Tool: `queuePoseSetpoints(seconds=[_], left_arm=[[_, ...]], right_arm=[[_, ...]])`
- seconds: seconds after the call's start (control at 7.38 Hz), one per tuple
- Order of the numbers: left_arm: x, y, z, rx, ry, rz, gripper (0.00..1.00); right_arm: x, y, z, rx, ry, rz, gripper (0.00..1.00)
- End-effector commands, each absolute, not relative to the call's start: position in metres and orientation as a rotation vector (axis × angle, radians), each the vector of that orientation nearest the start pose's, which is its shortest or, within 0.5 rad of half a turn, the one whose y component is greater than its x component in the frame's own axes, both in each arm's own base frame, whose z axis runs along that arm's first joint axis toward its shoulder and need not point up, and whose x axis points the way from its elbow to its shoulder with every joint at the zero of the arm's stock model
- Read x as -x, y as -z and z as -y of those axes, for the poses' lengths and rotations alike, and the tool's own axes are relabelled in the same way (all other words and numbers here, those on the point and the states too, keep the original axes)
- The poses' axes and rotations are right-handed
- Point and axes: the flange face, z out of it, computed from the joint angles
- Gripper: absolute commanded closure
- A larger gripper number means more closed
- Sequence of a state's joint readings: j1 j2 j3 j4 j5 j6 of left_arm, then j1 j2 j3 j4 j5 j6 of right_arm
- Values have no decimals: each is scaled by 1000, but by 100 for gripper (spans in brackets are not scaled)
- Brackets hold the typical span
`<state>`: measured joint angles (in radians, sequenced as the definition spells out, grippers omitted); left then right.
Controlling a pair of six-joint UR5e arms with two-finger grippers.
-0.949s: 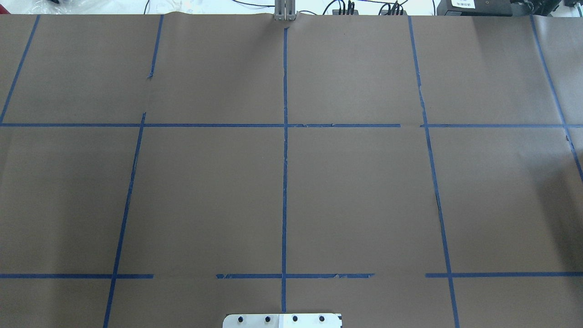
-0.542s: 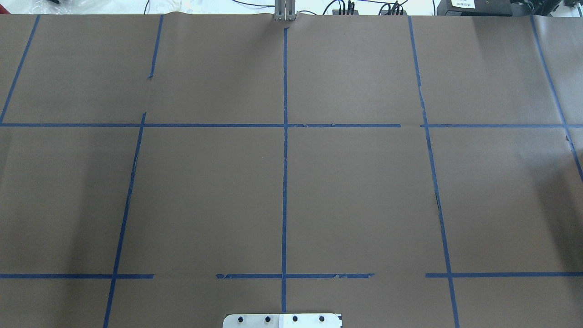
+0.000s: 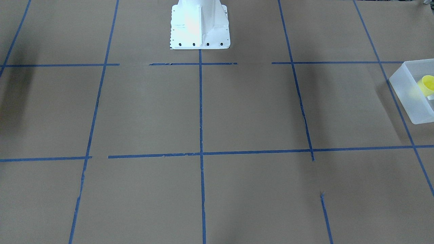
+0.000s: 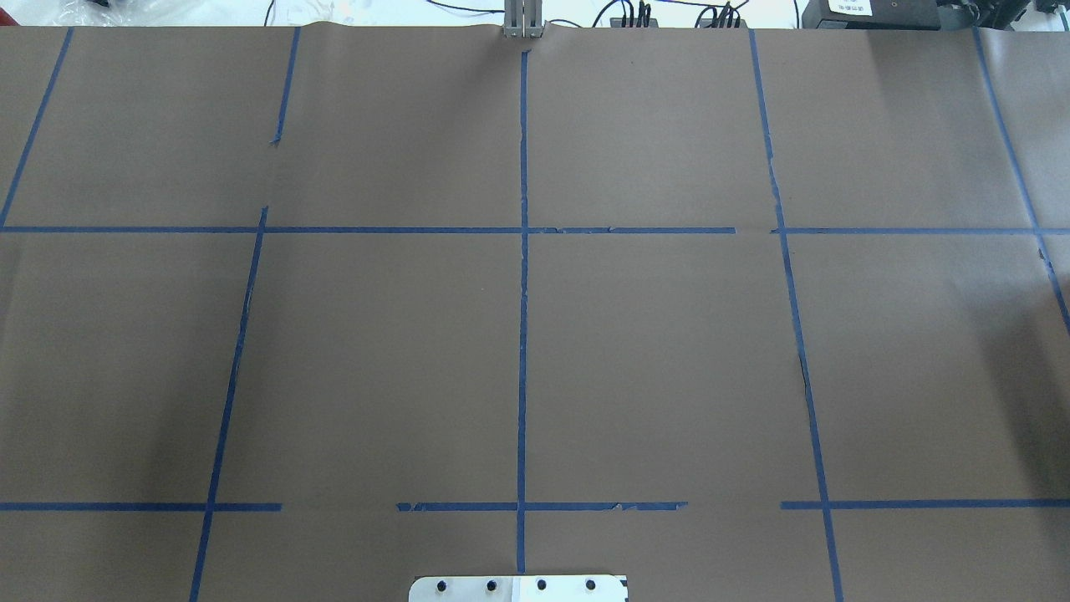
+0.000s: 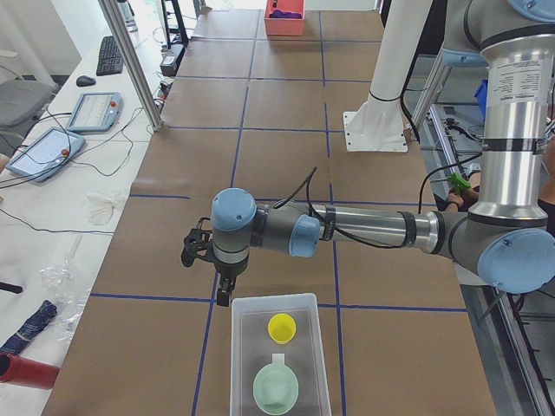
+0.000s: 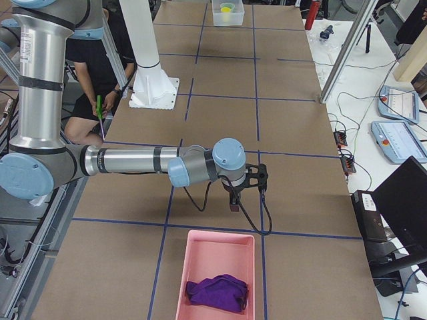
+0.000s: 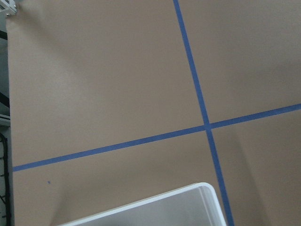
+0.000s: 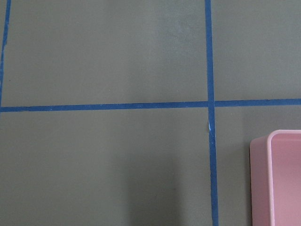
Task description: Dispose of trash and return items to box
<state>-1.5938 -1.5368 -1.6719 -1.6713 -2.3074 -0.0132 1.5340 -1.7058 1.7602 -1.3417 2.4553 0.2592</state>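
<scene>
One box (image 5: pixel 270 299), one pink bin (image 6: pixel 220 233), one cup (image 5: pixel 281 328), one bowl (image 5: pixel 276 388), perhaps one cloth (image 6: pixel 217 292).

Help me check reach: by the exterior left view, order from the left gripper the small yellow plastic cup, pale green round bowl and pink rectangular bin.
1. Yellow plastic cup, in frosted box.
2. Pale green bowl, same box, nearer camera.
3. Pink bin, table's far end.
</scene>
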Motion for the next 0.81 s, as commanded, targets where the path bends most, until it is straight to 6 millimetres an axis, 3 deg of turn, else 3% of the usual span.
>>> queuePoseSetpoints(seconds=[0.0, 0.68], left_arm=[[75, -621, 481, -141, -20, -765, 0], [76, -616, 481, -135, -15, -764, 0]], right_arm=[[-40, -595, 450, -132, -81, 908, 0], [-40, -596, 451, -131, -82, 906, 0]])
